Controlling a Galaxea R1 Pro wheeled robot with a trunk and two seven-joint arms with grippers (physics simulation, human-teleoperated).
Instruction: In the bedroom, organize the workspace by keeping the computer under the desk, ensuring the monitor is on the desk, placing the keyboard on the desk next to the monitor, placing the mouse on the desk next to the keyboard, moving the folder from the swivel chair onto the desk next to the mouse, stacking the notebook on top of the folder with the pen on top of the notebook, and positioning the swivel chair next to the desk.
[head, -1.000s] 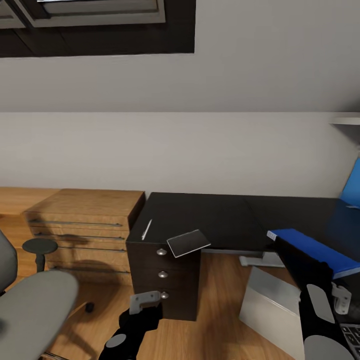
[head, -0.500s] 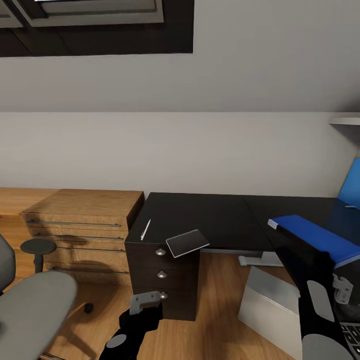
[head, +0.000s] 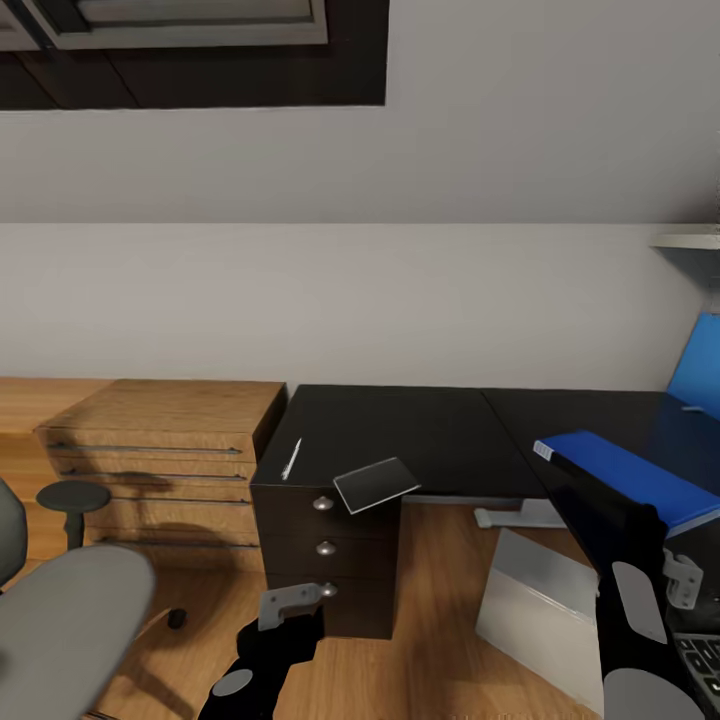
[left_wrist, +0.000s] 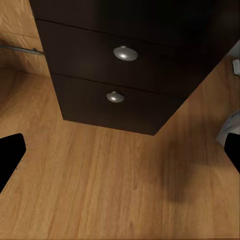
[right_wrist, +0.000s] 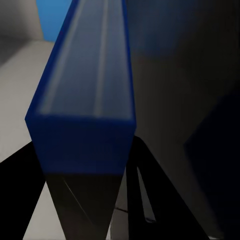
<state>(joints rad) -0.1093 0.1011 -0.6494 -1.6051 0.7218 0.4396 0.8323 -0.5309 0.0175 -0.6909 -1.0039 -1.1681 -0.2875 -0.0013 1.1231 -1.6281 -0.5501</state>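
Our right hand is clenched on the blue folder, held over the black bench; our left hand, fingers spread wide, hangs empty above the floor.

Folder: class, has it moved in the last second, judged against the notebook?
Yes, slightly: the folder has shifted up the head view, toward the wall; the notebook holds its place.

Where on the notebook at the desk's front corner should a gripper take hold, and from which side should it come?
Grip the notebook by its corner that juts past the desk edge above the drawer unit. Come from the front, level with the desktop. It lies flat and thin, so only that overhang probably gives the fingers room under it.
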